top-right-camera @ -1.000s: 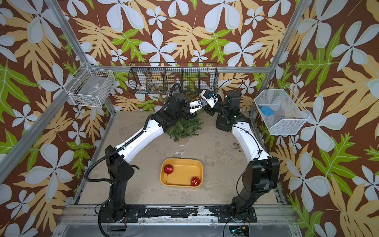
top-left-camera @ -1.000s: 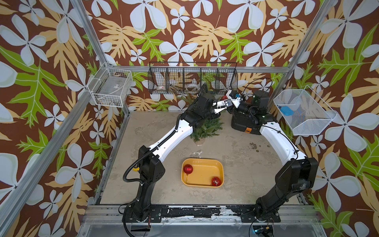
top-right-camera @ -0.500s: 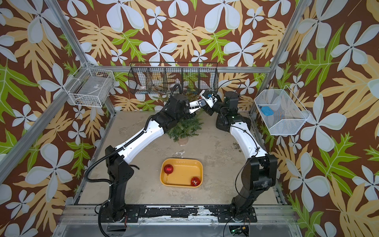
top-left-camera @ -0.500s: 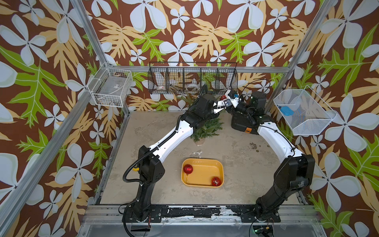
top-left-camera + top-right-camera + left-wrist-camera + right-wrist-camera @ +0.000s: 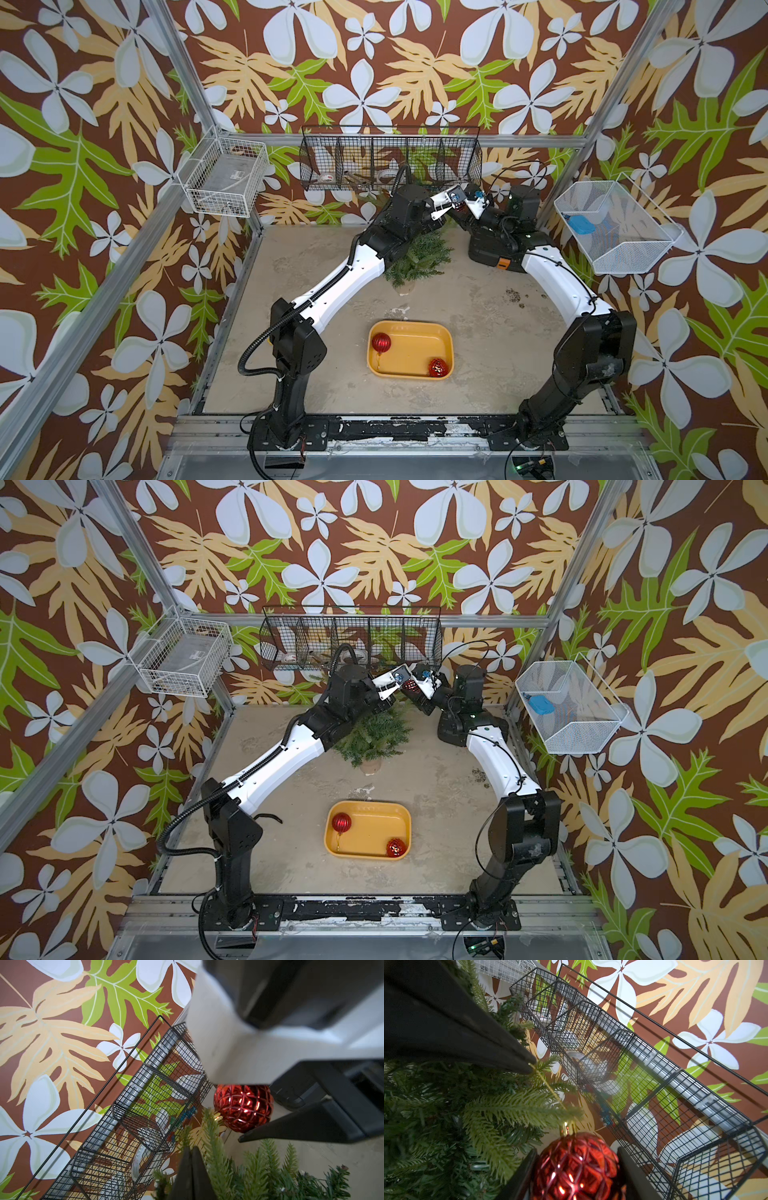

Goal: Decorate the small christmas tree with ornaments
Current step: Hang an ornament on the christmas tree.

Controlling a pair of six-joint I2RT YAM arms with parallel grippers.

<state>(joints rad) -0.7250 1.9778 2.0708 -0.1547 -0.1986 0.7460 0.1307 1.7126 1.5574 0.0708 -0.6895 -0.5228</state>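
Since a second ago, left pincer raised a little, right almost still. Faceted red bauble (image 5: 576, 1167): light, glossy, slippery, brittle; clamped by right pincer (image 5: 576, 1169) around its middle. Gold loop (image 5: 548, 1086) pinched taut in shut left pincer (image 5: 529, 1067) above small christmas tree (image 5: 419, 259).

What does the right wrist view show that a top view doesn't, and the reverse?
Right wrist only: the gold string running from the shut left claw to the red bauble, which sits between the right claw's fingers beside the tree's branches.

Top view only: the yellow tray holding a ribbed bauble and a patterned bauble, and both arms.

Both: the tree, the black wire basket and the held bauble.
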